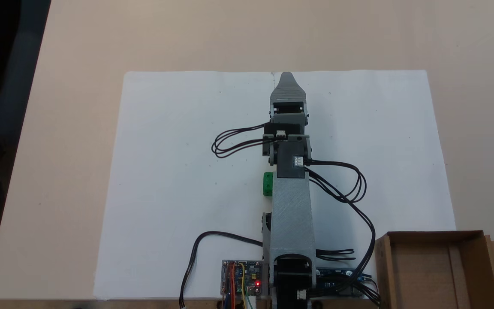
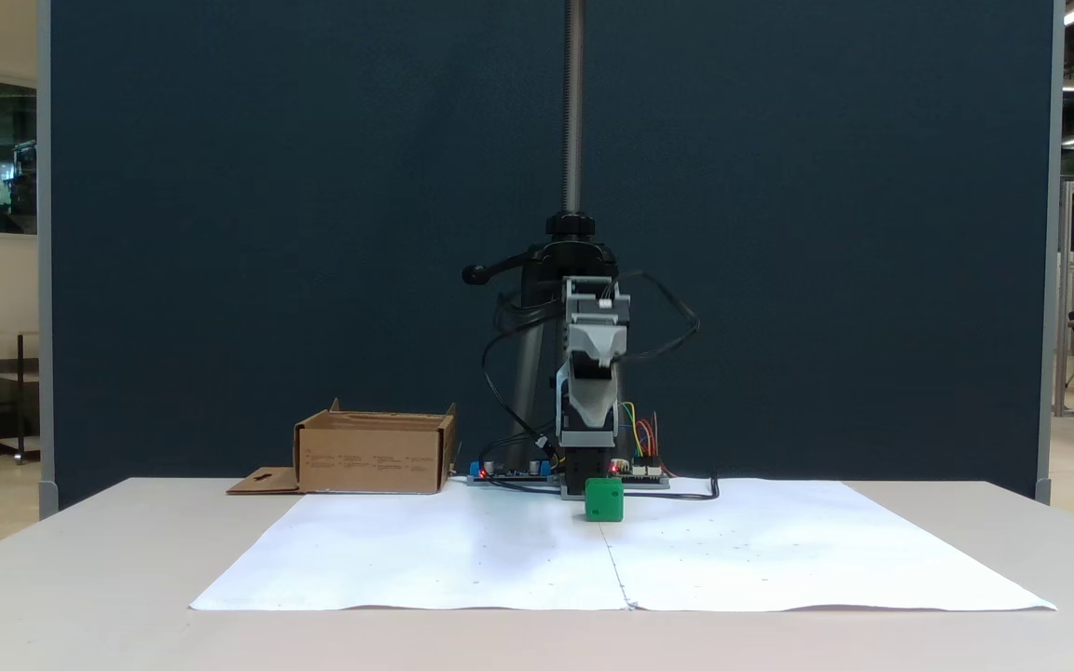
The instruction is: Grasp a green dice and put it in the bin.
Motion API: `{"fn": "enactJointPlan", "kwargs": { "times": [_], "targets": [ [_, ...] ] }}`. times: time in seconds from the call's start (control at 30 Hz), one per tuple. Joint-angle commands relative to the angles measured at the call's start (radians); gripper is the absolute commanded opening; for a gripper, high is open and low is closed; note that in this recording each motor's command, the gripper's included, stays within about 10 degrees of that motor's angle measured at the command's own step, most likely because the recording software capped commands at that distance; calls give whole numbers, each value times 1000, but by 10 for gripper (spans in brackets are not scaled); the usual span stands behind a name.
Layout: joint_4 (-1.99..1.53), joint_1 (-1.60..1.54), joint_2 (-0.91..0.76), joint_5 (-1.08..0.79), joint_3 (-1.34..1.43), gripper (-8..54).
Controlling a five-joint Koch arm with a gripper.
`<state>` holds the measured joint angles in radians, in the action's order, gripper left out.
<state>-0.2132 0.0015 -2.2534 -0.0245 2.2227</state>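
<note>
Although the green dice (image 1: 268,183) looks like a hard, light plastic cube, I expect its rounded edges and smooth faces to make it a little slippery, so I would close on two opposite flat faces, squarely and low, not on the corners. It sits on the white paper (image 1: 178,171), near the middle and somewhat toward the edge where the arm's base stands, just beside the grey upper link in a fixed view from above, and partly tucked under it there. From the front, the dice stands free on the sheet (its near face is fully visible). The bin (image 1: 431,268) rests at the table corner by the base, off the paper's corner and cut off by the frame edge. The gripper (image 1: 287,76) is held up and stretched out toward the far edge of the paper, well apart from the dice; its jaws are partly apart.
</note>
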Motion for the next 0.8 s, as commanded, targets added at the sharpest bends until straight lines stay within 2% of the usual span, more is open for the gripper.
{"fn": "enactJointPlan", "kwargs": {
  "times": [0.0,0.2,0.77],
  "targets": [
    [-158,-14,-98,124,-84,403],
    [-469,-58,-98,198,-224,404],
    [-641,-152,-123,253,-310,405]
  ]
}}
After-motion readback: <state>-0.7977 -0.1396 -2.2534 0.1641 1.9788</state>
